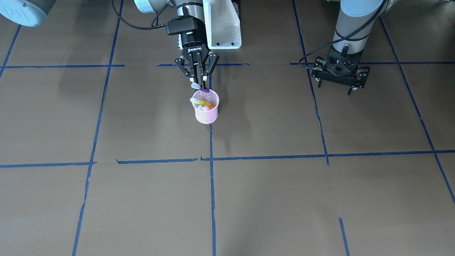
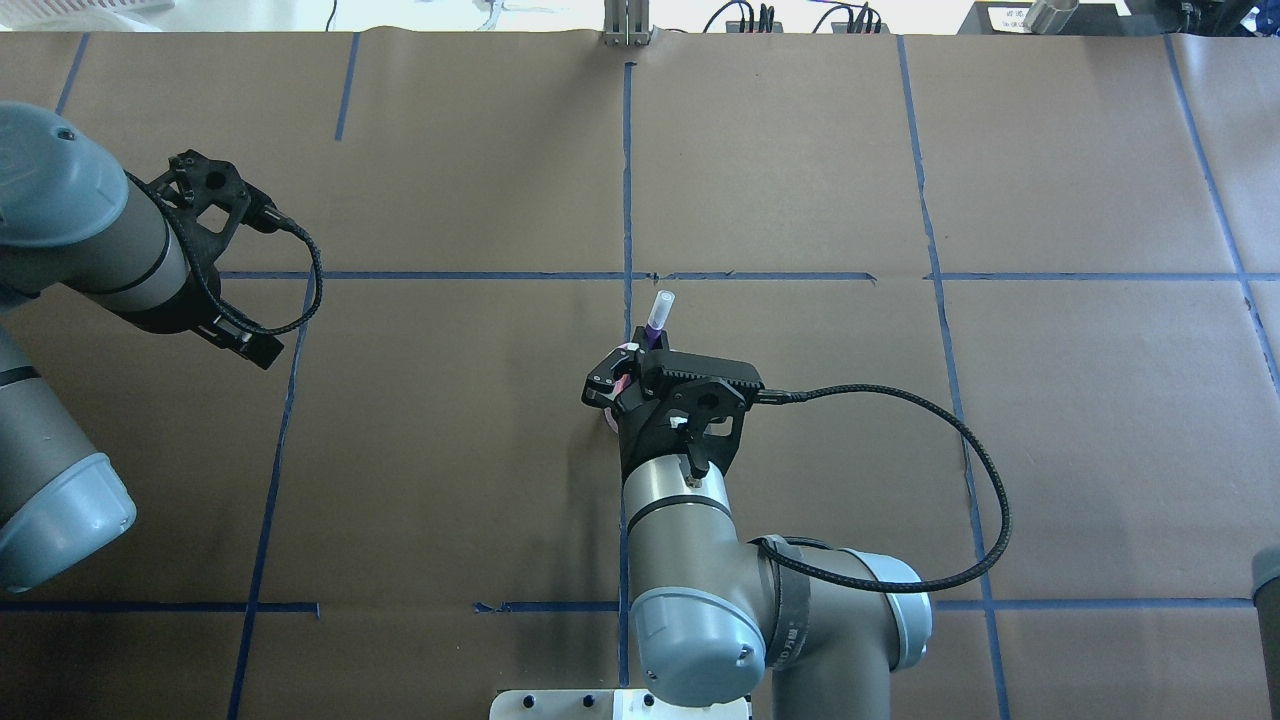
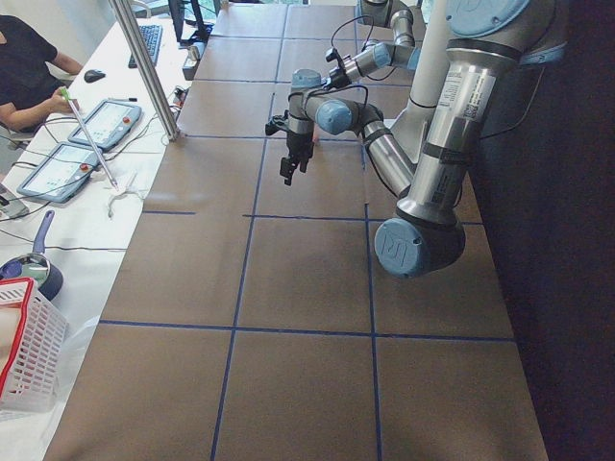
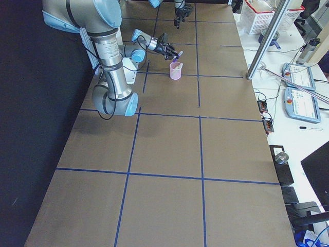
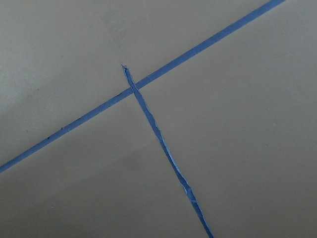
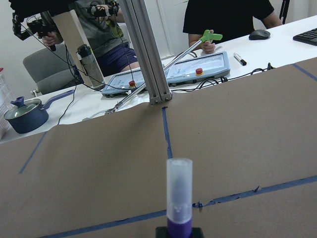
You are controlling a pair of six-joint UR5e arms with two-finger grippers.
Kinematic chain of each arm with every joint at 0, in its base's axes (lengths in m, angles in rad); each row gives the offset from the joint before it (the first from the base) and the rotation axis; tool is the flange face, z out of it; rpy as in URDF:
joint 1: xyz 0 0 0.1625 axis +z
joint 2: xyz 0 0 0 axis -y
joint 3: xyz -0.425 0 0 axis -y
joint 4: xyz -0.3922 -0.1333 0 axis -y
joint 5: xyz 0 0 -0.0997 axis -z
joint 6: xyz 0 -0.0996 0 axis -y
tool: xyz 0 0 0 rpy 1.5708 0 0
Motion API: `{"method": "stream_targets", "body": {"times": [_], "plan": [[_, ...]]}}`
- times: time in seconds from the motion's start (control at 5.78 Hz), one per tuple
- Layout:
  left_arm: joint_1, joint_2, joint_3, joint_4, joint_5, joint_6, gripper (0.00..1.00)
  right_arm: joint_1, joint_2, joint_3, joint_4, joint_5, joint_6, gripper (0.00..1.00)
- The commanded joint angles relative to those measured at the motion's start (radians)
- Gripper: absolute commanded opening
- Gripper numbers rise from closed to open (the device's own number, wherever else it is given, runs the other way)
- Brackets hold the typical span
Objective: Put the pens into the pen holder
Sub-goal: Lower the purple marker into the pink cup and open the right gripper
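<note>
Right gripper (image 1: 199, 84), clamped on the purple pen (image 1: 196, 85) seemingly over the pen holder's (image 1: 206, 113) twelve o'clock rim, should centre before releasing.

This is a robotics lab. A left arm (image 2: 80, 240) and a right arm (image 2: 690, 520), both industrial ones, stand at a table (image 1: 284, 199) covered with brown paper and marked into squares with blue tape (image 1: 212, 192). On the white bench (image 6: 282, 50) beside it lie control pendants (image 6: 210, 63) with a red stop button (image 6: 199, 71), a keyboard (image 6: 307, 35) and a mouse (image 6: 259, 34). People (image 6: 223, 15) sit there.
</note>
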Motion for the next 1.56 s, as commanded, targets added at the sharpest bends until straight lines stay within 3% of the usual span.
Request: {"method": "stream_targets", "body": {"times": [0.0,0.17,0.35,0.52,0.69,0.87,1.21,1.39], "plan": [[0.0,0.0,-0.002,0.0,0.0,0.0,0.93,-0.002,0.004,-0.013,0.0,-0.008,-0.001,0.1],[0.0,0.0,-0.003,0.0,0.0,0.0,0.93,-0.001,0.004,-0.015,-0.004,-0.009,-0.003,0.77],[0.002,-0.001,-0.005,0.0,0.0,-0.003,0.93,-0.001,0.007,-0.017,-0.004,-0.024,-0.003,0.99],[0.0,-0.002,-0.008,0.0,0.0,-0.008,0.93,-0.001,0.007,-0.015,-0.003,-0.027,-0.004,1.0],[0.002,-0.005,-0.01,0.0,-0.002,-0.009,0.93,0.005,-0.017,0.055,0.023,-0.012,-0.015,1.0],[0.0,-0.005,-0.014,0.0,-0.046,-0.014,0.95,0.015,-0.049,0.168,0.028,0.103,-0.05,1.0],[-0.03,0.006,-0.02,0.0,-0.141,-0.008,0.96,0.146,-0.15,0.262,0.029,0.413,-0.157,1.0],[-0.104,0.037,-0.02,-0.003,-0.206,0.004,0.97,0.207,-0.228,0.282,0.03,0.557,-0.243,1.0]]}}
